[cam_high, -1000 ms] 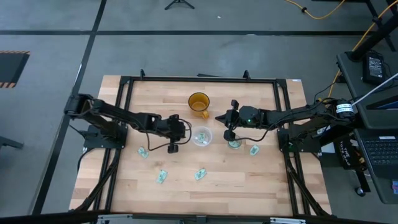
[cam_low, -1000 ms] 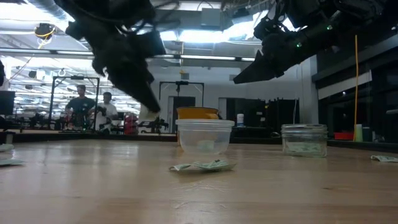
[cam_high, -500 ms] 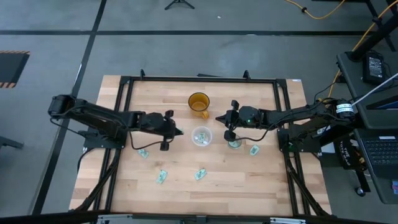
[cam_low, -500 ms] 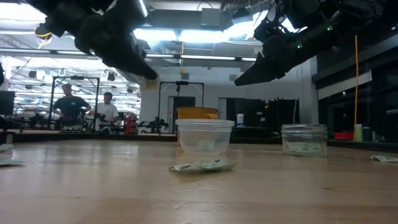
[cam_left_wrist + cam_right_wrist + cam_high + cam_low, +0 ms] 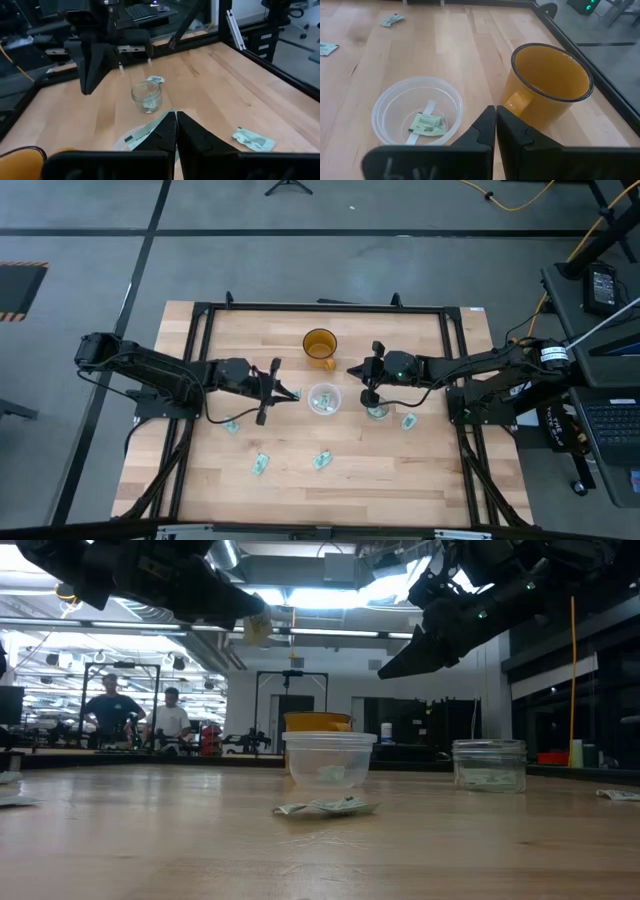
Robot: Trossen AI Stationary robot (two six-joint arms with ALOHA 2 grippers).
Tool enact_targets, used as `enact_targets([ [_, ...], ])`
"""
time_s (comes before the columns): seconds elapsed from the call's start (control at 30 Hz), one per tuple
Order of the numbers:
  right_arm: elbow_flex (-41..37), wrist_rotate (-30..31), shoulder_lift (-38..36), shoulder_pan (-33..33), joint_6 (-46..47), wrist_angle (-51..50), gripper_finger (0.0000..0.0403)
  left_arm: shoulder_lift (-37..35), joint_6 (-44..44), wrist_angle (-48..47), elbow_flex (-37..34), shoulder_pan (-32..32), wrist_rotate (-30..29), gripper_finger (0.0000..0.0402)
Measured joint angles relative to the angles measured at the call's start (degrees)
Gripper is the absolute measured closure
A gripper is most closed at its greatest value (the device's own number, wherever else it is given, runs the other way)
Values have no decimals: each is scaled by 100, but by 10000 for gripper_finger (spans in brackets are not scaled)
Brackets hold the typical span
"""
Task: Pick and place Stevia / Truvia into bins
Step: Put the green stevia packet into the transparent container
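Observation:
My left gripper (image 5: 287,393) hangs above the table just left of the clear plastic cup (image 5: 324,398) and is shut on a pale green and white Stevia packet (image 5: 142,136). The cup holds one packet (image 5: 427,123). A small jar-like bin (image 5: 377,411) to its right holds another. My right gripper (image 5: 352,370) is shut and holds nothing; it hovers to the right of the clear cup and the amber cup (image 5: 320,345). Loose packets lie flat on the table (image 5: 231,425) (image 5: 261,465) (image 5: 322,461) (image 5: 408,421). My left gripper pinches the packet between its two fingertips. The fingers point almost level toward the table's right side. The packet's free part (image 5: 257,630) sticks out past the fingertips and is lifted well clear of the table.
The amber handled cup (image 5: 550,80) stands just behind the clear cup (image 5: 415,115). A black frame (image 5: 200,315) runs around the table's edges. Bare wood lies along the near side. People stand in the room beyond the table (image 5: 110,715).
My left gripper has risen from near the table with the packet and tipped from pointing steeply down to almost level. It has drawn back a little toward the table's left edge and stayed shut. The packet has gone up with it. My right gripper has kept still.

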Motion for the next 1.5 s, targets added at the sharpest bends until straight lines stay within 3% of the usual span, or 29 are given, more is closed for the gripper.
enact_targets([
  [0.43,0,1,0,-1,7,2,384,134,32,206,0,0,3,399],
  [0.83,0,1,0,0,7,4,384,1904,90,2169,111,0,211,399],
  [1.2,0,1,2,-2,7,4,384,3136,63,2178,927,148,426,399],
  [1.5,0,1,2,-1,7,4,384,3728,-364,2186,1231,352,424,399],
])
